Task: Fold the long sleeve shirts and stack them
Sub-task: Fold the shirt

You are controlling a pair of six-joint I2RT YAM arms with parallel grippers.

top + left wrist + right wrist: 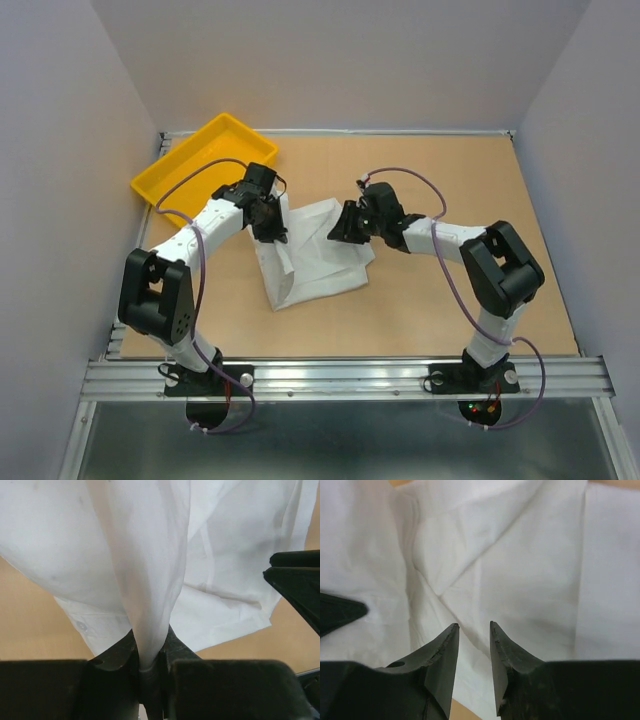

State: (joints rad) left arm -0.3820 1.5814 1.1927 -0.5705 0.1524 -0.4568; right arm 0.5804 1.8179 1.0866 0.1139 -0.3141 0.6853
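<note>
Shirt pinched in left end effector, right end effector agape, yellow tray nearby.

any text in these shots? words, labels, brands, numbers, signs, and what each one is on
None: no text can be read in any of the three views.
white shirt: plain fabric, no label or print showing.
yellow tray: plain plastic, no marking visible.
table: no sign or number on the part that shows.
</note>
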